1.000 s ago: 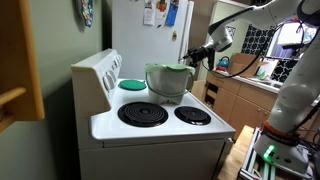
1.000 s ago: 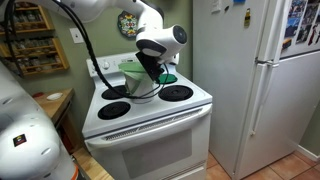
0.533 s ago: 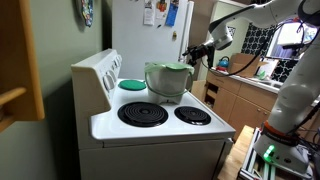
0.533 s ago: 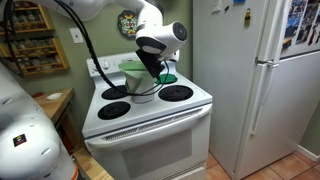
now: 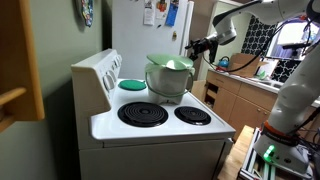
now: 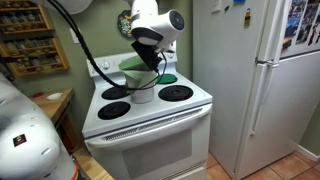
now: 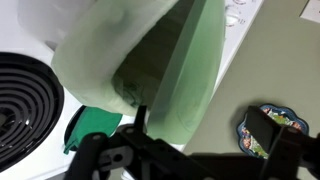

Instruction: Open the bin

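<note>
One bin (image 5: pixel 167 84) stands on the stove (image 5: pixel 150 135), just below and in front of the gripper (image 5: pixel 197 47); its single green lid (image 5: pixel 170 64) sits at fingertip level. In the wrist view the lid (image 7: pixel 190 70) is tilted up off the pale tub (image 7: pixel 88 55) and fills the space ahead of the gripper (image 7: pixel 185 148). One flat green disc (image 5: pixel 132 85) lies beyond the bin from the gripper, and two black coil burners (image 5: pixel 143 113) (image 5: pixel 192 115) lie lower and nearer the stove's front. One fridge (image 5: pixel 150 30) stands behind. The arm reaches in from high up, with the wrist tilted downward and the fingers aimed sideways at the lid's edge. In an exterior view the gripper (image 6: pixel 150 62) hangs over the bin (image 6: pixel 140 85). The jaws stand apart, clamping nothing.
</note>
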`<action>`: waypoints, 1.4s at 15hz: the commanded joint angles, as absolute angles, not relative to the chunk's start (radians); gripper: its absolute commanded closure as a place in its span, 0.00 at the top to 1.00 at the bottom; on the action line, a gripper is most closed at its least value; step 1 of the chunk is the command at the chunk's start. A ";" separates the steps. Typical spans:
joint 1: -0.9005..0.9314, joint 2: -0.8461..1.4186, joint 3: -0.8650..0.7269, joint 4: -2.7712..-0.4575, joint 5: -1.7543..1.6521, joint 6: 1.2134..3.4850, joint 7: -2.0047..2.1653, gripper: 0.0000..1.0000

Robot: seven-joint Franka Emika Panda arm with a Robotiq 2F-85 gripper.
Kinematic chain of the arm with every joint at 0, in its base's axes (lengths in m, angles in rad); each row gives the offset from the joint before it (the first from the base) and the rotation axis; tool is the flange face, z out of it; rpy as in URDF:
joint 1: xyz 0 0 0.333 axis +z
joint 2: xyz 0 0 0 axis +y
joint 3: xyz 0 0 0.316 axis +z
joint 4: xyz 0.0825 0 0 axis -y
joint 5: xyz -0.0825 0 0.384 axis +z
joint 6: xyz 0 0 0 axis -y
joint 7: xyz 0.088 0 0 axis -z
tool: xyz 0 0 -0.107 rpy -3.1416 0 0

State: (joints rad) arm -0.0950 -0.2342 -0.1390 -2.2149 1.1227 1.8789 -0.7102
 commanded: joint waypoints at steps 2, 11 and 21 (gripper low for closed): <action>-0.108 -0.322 -0.136 -2.205 1.040 1.847 -0.674 1.00; -0.081 -0.316 -0.135 -2.090 0.905 1.703 -0.681 1.00; -0.056 -0.217 -0.094 -2.087 0.826 1.944 -0.661 1.00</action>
State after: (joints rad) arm -0.0681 -0.2168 -0.0815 -2.0884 0.8299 1.9450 -0.6629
